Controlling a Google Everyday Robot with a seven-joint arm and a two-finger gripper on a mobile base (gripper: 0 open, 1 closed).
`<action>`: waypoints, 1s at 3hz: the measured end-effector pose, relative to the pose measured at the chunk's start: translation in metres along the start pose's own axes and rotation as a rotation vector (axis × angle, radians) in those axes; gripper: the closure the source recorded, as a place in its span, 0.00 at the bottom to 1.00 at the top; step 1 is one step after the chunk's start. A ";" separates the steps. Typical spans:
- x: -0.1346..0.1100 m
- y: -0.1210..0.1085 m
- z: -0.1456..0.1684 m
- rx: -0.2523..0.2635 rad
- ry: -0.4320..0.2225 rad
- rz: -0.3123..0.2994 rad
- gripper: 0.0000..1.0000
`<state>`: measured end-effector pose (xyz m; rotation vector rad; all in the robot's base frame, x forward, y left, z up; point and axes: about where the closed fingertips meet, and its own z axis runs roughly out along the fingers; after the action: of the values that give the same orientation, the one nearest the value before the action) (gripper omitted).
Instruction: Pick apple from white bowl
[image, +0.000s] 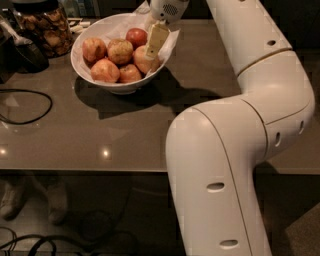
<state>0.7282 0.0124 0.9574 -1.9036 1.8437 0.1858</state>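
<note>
The white bowl (92, 80) stands at the back left of the brown table, lined with crinkled white paper and holding several apples. The pale yellow-orange, pink-blushed apple (141, 62) lies at the bowl's right side. A smaller deep-red apple (136, 36) sits behind it and a speckled greenish-brown apple (120, 50) to its left. My gripper (153, 49) reaches down from above into the bowl's right side, right at the blushed apple and partly covering it. The apple rests in the bowl.
A glass jar (42, 27) with brown contents stands behind the bowl on the left, beside a dark object (20, 52). A black cable (30, 107) loops on the table at the left. My white arm (235, 150) fills the right side. The table's front edge (85, 171) runs across.
</note>
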 end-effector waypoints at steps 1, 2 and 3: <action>-0.001 0.001 0.002 -0.008 -0.007 -0.003 0.29; -0.002 0.001 0.005 -0.016 -0.012 -0.008 0.28; -0.002 0.003 0.010 -0.030 -0.020 -0.010 0.26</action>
<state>0.7278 0.0183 0.9487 -1.9239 1.8278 0.2287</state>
